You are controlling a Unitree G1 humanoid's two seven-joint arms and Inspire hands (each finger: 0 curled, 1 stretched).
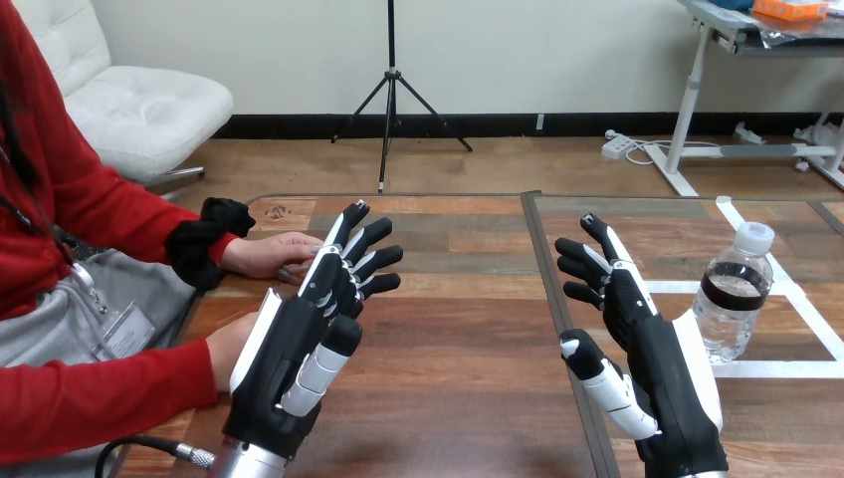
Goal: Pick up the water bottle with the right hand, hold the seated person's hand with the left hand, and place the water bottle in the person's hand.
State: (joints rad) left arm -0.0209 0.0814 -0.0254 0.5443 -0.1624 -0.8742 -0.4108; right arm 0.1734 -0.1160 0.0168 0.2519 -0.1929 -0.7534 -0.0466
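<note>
1. The wooden bench (458, 339) spans the view. A dark seam runs down its middle, and white tape lines (796, 299) mark out a square on its right part.
2. A person sits at the left side. One of the person's hands (269, 254) rests flat on the bench, farther from the robot. The other, nearer hand (227, 351) lies at the bench edge, partly hidden behind the robot's left hand.
3. The left hand (289, 349) is raised over the left part of the bench, spread wide with straight fingers and holding nothing. Its fingertips reach close to the person's farther hand, but I cannot tell whether they touch.
4. The right hand (662, 349) is raised just right of the seam. It is also wide open and empty, with its palm turned toward the middle.
5. The water bottle (732, 299) stands upright inside the taped square, just beside the right hand and apart from it. No step of the task looks begun.
6. The bottle is clear thin plastic with a dark label band and a white cap (753, 237). It is probably light to moderate in weight, depending on how full it is. The wall is smooth, likely slippery, and would dent under a hard squeeze.
7. The best hold is probably around the label band at mid-height. A hold there should keep the bottle from tipping and leave the lower body free for the person to take.
</note>
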